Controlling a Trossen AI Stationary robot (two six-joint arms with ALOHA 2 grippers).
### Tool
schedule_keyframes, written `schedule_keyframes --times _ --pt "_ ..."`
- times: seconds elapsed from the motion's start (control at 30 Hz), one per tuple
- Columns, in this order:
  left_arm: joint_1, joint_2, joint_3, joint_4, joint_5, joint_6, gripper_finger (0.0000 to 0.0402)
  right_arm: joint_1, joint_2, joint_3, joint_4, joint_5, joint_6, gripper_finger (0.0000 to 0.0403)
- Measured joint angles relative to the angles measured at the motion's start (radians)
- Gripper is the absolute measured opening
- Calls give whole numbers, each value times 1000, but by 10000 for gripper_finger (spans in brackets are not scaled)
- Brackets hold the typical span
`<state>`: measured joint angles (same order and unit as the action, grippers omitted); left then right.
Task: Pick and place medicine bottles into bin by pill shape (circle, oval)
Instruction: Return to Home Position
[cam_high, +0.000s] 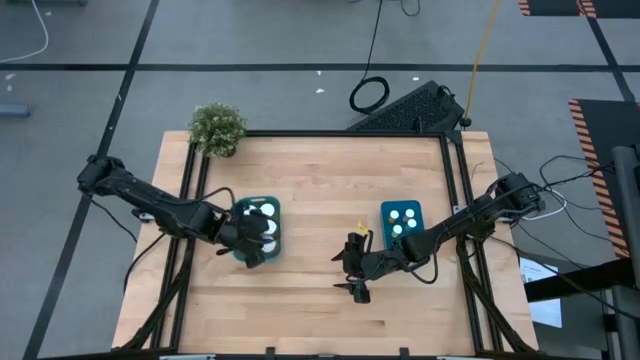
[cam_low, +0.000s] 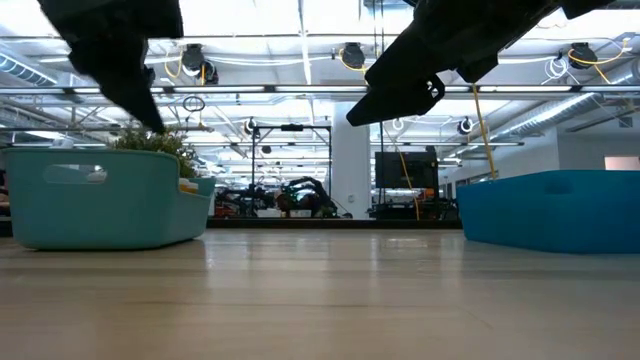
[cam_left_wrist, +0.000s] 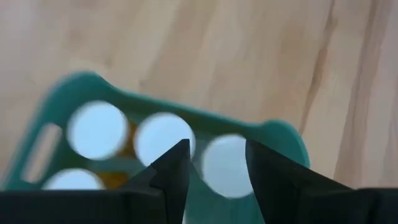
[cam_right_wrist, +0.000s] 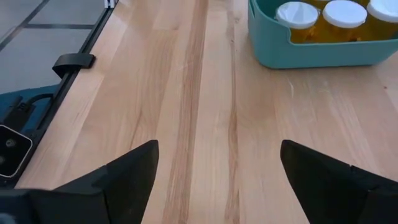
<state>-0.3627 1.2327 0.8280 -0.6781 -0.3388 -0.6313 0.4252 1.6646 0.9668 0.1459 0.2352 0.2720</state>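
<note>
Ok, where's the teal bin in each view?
High view: teal bin left of centre, under the left gripper.
Low view: bin at far left.
Left wrist view: bin beyond the fingers.
Right wrist view: bin at top right.
Shared landmark: white caps inside it.

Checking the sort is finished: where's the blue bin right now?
In the high view, the blue bin sits on the table's right side, holding white-capped bottles, just beyond the right arm's open tool.

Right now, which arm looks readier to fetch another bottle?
Probably right: the right gripper hangs open over bare table, while the left gripper hovers, open, above the teal bin. No loose bottle shows.
</note>
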Motion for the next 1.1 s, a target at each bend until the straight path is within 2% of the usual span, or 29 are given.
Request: schedule_keyframes --times 0.13,0.3,0.4,0.6,0.67,0.73,0.8,0.97,1.1 --pt "-5 -97 0 33 -68 72 156 0 -17 0 -1 0 -35 306" --pt "-4 -249 1 188 -119 250 150 -4 -79 0 -5 2 -120 241" --pt "-3 -323 1 254 -134 390 122 -18 -137 0 -16 3 -185 191" --pt "-3 -403 1 287 -149 659 34 -44 -266 0 -99 4 -283 89" --pt "-3 -416 0 339 -195 718 11 -53 -310 0 -114 3 -332 60" --pt "3 -428 1 391 -250 719 5 -66 -353 -14 -111 3 -369 33" --pt "26 -431 1 400 -257 730 8 -84 -394 -40 -111 4 -398 11" --pt "70 -429 -5 335 -189 703 3 -131 -508 -150 -113 4 -408 10" --pt "100 -428 -78 404 -149 746 5 -168 -604 -246 -105 4 -408 6"
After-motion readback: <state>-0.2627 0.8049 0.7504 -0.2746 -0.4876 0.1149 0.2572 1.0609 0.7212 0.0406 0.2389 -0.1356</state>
